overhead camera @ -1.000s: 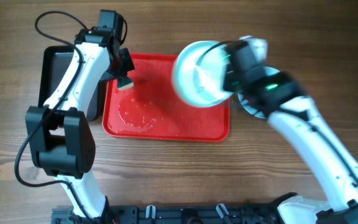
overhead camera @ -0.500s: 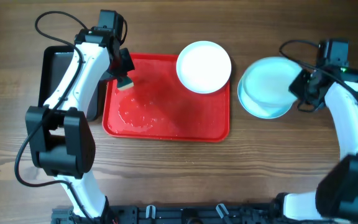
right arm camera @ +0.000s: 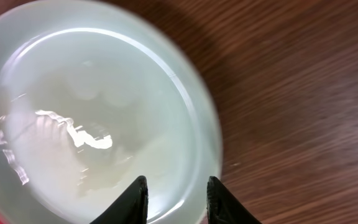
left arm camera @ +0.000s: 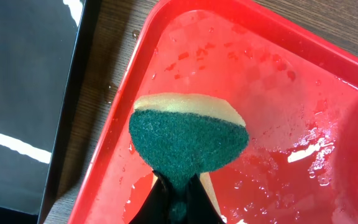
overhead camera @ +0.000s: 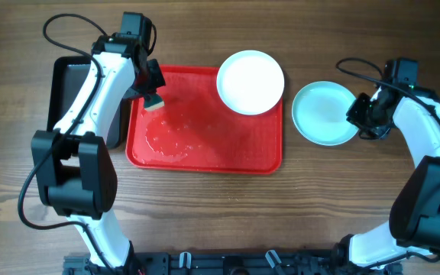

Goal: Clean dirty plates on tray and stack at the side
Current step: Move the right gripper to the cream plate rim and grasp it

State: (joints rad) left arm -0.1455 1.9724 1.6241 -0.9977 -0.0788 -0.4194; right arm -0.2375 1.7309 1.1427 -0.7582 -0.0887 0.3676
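Left gripper clenches green sponge over tray's upper left; right gripper, released, straddles aqua plate's rim.

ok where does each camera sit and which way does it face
overhead: above the table, facing straight down on red tray, white plate, aqua plate, both arms
left wrist: on left arm, looking down past left pincer and gripped sponge onto the tray
right wrist: on right arm, looking down between open right pincer fingers onto the aqua plate
shared: overhead and left wrist both show sponge and tray
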